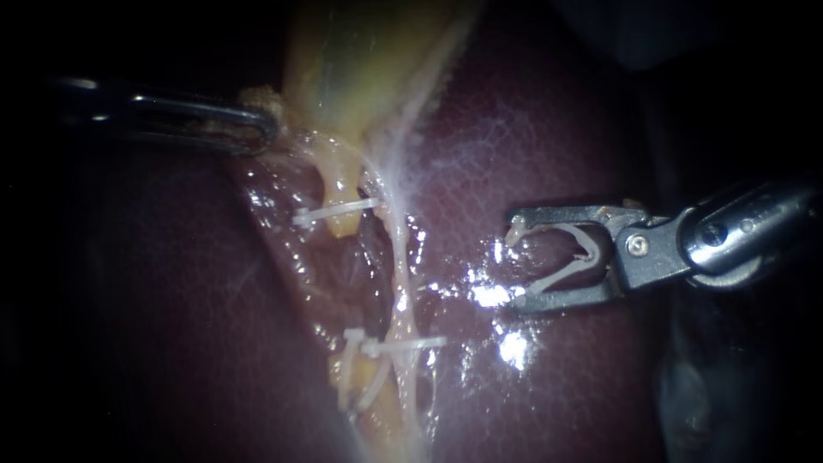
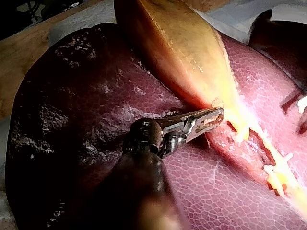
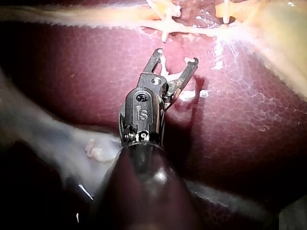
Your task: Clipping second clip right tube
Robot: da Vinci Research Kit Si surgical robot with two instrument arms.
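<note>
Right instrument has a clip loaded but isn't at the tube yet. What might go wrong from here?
The right instrument carries its loaded clip over bare liver; its tips might scrape that surface on the approach.
The right tube runs close beside the left tube, with a lower clip already on it; the new clip could catch both tubes or foul that clip.
The left instrument holds the gallbladder taut; a slip would slacken the tubes.

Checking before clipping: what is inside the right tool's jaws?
A white clip is held between the right tool's jaws, no tube inside it. The liver behind is bare.
</note>
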